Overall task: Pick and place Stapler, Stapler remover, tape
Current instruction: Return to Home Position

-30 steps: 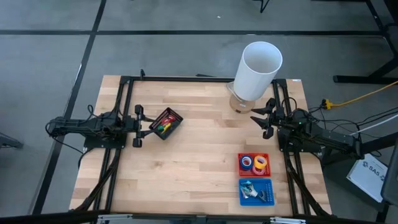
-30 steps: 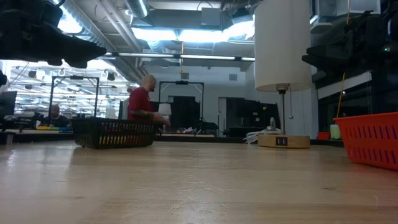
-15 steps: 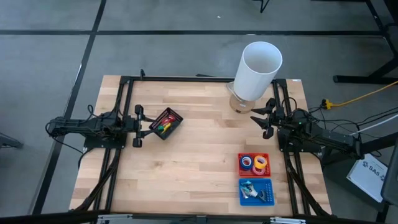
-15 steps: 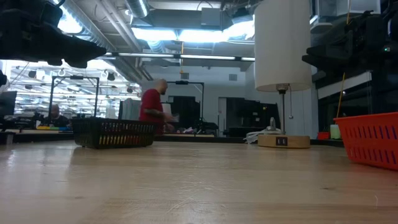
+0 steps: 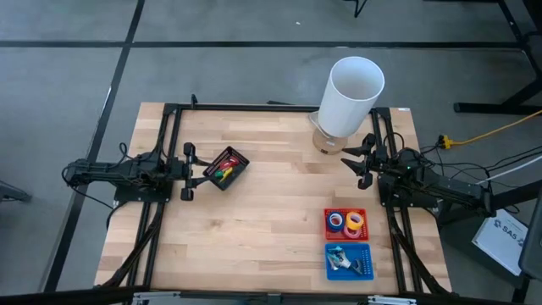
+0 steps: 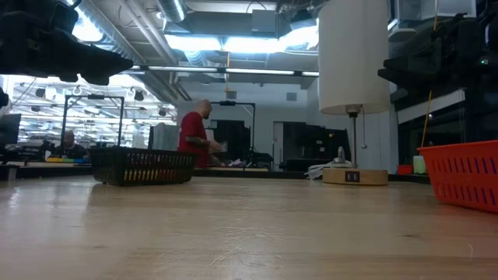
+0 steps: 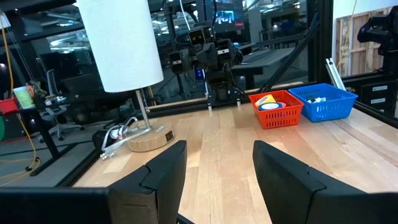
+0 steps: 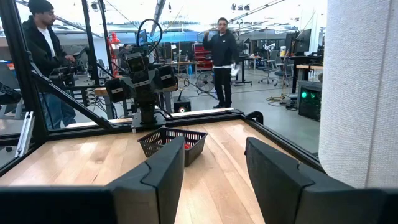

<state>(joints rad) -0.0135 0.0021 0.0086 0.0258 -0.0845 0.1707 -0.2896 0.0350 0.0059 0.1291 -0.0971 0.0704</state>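
We looked down on the wooden table, which filled most of the high view. The white lamp, a tall cylinder shade on a round wooden base, stood at 1 o'clock near the table's far edge.

The left arm lay folded at 9 o'clock and the right arm at 3 o'clock, both off the work area. The left gripper hung over the table's edge with its fingers part open and nothing between them. The right gripper sat just beside the lamp base, its fingers likewise part open and empty.

Beyond the table, a person in a red top stood in the room, and a person in dark clothes stood farther back.

The black basket rested at 10 o'clock, close in front of the left gripper. The red basket sat at 4 o'clock, and the blue basket just beside it at 5 o'clock.

Inside the black basket lay the red stapler and the yellow stapler. The tape rolls sat in the red basket. The blue basket held small pale pieces that we could not identify.
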